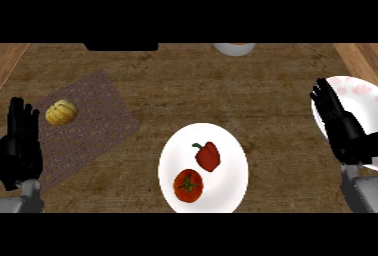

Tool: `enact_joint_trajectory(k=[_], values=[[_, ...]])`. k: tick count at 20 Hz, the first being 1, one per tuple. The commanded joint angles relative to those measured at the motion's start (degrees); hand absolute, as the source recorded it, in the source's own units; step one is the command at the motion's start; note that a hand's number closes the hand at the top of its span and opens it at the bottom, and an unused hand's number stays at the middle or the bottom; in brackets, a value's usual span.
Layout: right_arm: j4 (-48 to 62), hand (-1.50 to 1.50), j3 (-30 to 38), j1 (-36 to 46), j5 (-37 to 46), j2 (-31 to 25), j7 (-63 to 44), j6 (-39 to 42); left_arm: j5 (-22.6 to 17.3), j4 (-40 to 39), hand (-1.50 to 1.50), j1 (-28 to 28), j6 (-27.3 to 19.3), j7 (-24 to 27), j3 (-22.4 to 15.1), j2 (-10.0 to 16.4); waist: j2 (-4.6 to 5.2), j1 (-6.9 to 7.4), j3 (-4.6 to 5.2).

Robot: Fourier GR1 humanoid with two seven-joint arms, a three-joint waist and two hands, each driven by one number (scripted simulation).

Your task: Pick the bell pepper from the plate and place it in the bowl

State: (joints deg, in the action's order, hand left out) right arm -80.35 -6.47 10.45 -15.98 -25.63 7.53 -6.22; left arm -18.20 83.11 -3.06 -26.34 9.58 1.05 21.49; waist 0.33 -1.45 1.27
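Note:
A red bell pepper lies on the white plate near the counter's front middle, with a red tomato just below it on the same plate. A white bowl with pink flowers sits at the right edge, partly hidden by my right hand. That hand is open, fingers straight and pointing up, well to the right of the plate. My left hand stands open at the left edge, fingers up, resting far from the plate.
A brown woven placemat lies at the left with a yellow squash on it. A white cup or small bowl stands at the counter's far edge, next to a black object.

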Motion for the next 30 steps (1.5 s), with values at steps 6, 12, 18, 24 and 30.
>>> enact_joint_trajectory(k=[6,12,18,24,30], values=[[-0.6,1.50,-16.3,11.9,-9.8,7.8,0.9,29.9,6.8,2.5,0.00,-7.6,6.1,-1.0,-9.2,4.4,2.73,9.35,-2.45],[17.2,-1.50,-10.3,19.3,-7.9,6.3,16.0,38.6,9.4,2.3,0.00,-11.7,6.9,-8.0,-14.4,3.9,2.26,6.69,-1.90],[22.0,-1.50,-11.3,29.5,2.6,-2.9,28.3,51.2,10.7,2.8,0.00,-13.8,6.5,-13.5,-15.0,4.8,1.04,5.58,-1.59],[21.1,-1.50,-20.5,36.3,17.3,-4.0,31.5,46.8,10.7,0.8,0.00,-15.6,7.3,-14.2,-13.8,5.1,0.84,4.94,-1.40],[21.8,-1.50,-29.7,41.7,27.4,-2.0,31.8,43.2,12.4,3.5,0.00,-14.1,5.1,-16.4,-14.3,4.1,0.22,4.22,-1.33]])
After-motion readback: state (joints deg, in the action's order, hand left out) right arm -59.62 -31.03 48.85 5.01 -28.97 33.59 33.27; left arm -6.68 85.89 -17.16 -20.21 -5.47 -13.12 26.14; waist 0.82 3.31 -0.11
